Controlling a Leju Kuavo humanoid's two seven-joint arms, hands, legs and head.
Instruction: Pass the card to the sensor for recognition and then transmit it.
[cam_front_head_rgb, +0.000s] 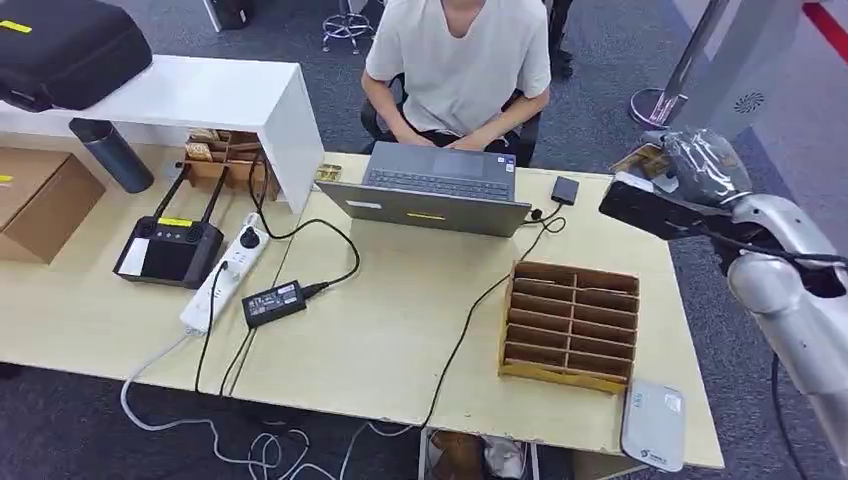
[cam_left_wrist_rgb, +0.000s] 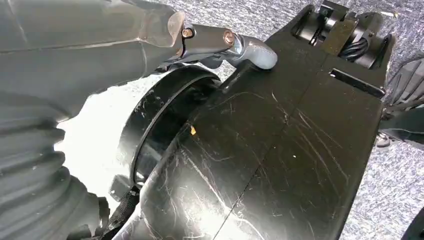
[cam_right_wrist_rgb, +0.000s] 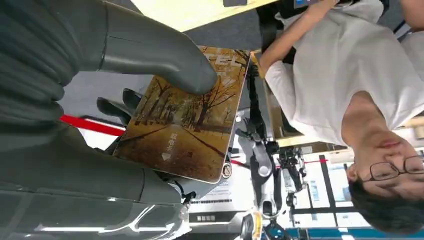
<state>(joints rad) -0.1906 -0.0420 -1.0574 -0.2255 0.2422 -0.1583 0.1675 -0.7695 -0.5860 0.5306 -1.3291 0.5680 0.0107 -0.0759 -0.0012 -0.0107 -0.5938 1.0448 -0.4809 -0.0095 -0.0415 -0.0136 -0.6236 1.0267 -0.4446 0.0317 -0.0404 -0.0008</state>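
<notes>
Card (cam_right_wrist_rgb: 187, 120), printed with an autumn tree avenue, sits in the right hand (cam_right_wrist_rgb: 125, 100), thumb (cam_right_wrist_rgb: 150, 52) pressed on its face and darker fingers behind it. In the head view that hand (cam_front_head_rgb: 690, 170) is raised off the table's (cam_front_head_rgb: 400, 330) far right corner, near the seated person (cam_front_head_rgb: 460, 60) at the laptop (cam_front_head_rgb: 435, 190). A wooden rack (cam_front_head_rgb: 570, 325) and a grey sensor (cam_front_head_rgb: 654, 425) lie on the table. The left hand (cam_left_wrist_rgb: 65, 75) hangs by the robot's body; its fingers are open.

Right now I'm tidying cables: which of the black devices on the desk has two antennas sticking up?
The black remote controller at the desk's left, beside the white power strip; the power adapter and small box have none.
</notes>
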